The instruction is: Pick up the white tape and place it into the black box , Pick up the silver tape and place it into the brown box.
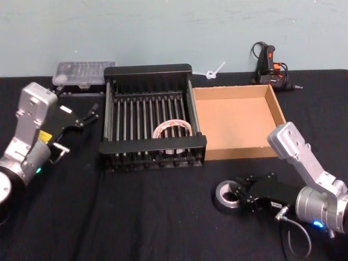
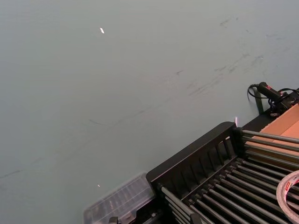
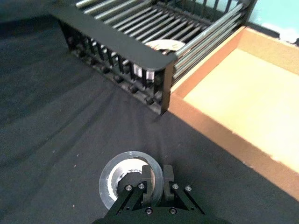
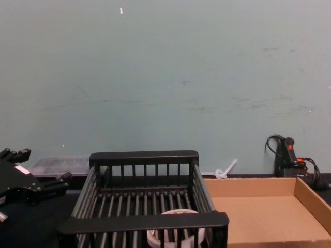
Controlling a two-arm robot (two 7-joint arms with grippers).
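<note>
The white tape (image 1: pixel 173 130) lies flat inside the black box (image 1: pixel 152 145), near its front right corner, and also appears in the chest view (image 4: pixel 176 235). To the right, the brown box (image 1: pixel 234 122) stands against the crate with nothing in it. The silver tape (image 1: pixel 225 196) lies on the black cloth in front of the brown box. My right gripper (image 1: pixel 239 191) is down at it, and in the right wrist view it (image 3: pixel 159 176) is shut on the roll's (image 3: pixel 126 175) near wall, one finger inside the hole. My left gripper (image 1: pixel 87 115) hovers open left of the crate.
A clear plastic case (image 1: pixel 84 73) sits behind the crate's left corner. A glue gun (image 1: pixel 269 68) with its cord and a white plastic tie (image 1: pixel 215 70) lie at the back by the wall. Black cloth covers the table in front.
</note>
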